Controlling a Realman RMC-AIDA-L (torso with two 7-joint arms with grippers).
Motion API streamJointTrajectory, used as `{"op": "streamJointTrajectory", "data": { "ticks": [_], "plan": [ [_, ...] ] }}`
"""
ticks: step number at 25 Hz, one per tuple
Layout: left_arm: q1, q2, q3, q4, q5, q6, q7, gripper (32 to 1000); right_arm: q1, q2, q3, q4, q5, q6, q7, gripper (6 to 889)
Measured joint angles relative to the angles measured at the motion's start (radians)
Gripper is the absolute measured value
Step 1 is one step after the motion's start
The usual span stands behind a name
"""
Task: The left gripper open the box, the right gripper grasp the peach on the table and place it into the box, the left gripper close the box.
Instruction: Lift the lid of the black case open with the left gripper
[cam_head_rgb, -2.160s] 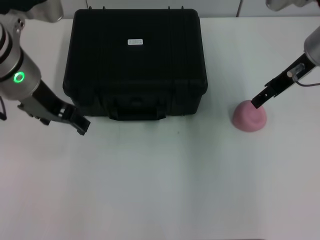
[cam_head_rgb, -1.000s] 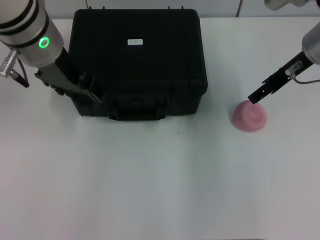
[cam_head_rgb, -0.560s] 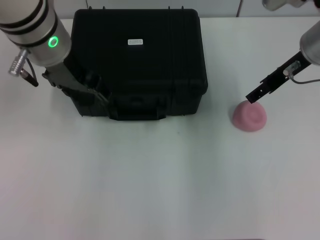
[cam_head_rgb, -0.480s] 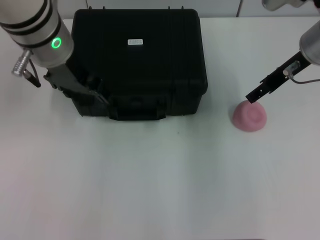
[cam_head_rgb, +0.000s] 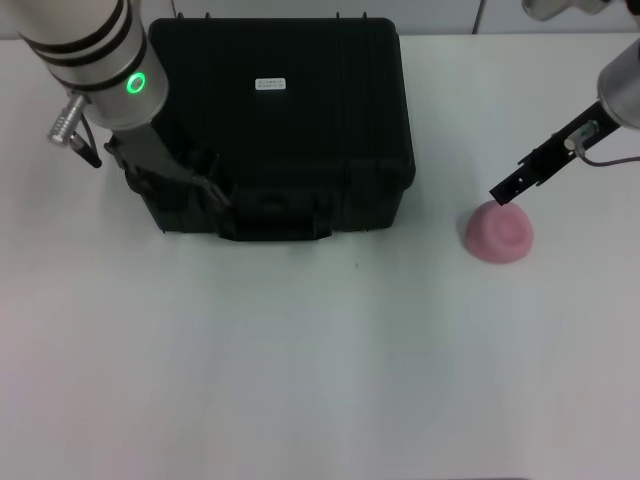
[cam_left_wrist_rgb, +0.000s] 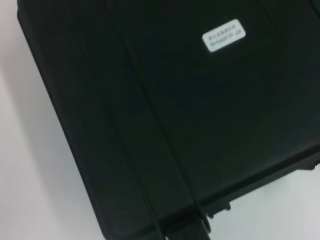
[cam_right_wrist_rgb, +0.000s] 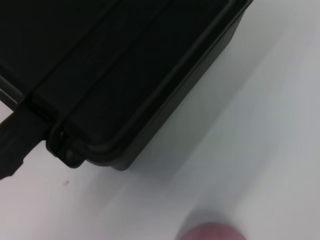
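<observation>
The box (cam_head_rgb: 272, 125) sits closed at the tabletop's (cam_head_rgb: 300, 360) 12 o'clock. The left gripper (cam_head_rgb: 205, 185) presses its front left corner; I cannot tell its jaws' state, nor the right gripper's (cam_head_rgb: 503, 192), just above the peach (cam_head_rgb: 499, 233) at 3 o'clock.

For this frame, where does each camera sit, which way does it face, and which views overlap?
Head view: high on the robot, looking down at the table; shows box, peach, left gripper at the box's front-left corner, right gripper above the peach.
Left wrist view: faces the box lid and white label; no fingers visible.
Right wrist view: faces the box corner and the peach's edge; no fingers visible.
All three views share the box.
</observation>
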Motion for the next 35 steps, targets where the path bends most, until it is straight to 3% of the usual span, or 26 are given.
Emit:
{"op": "streamJointTrajectory", "data": {
  "ticks": [10, 18, 26, 35],
  "plan": [
    [-0.030, 0.0022, 0.003, -0.140, 0.009, 0.079, 0.014, 880, -0.002, -0.001, 0.000, 0.010, 0.018, -0.016, -0.010, 791],
    [-0.028, 0.0019, 0.003, -0.152, 0.010, 0.097, 0.026, 880, -0.002, -0.001, 0.000, 0.012, 0.022, -0.023, -0.012, 788],
    [-0.031, 0.0021, 0.013, -0.209, 0.010, 0.141, 0.028, 880, -0.002, -0.001, 0.000, 0.012, 0.023, -0.025, -0.012, 784],
    [-0.031, 0.0009, 0.016, -0.218, 0.006, 0.149, 0.056, 880, -0.004, -0.001, 0.000, 0.013, 0.024, -0.036, -0.012, 780]
  ]
}}
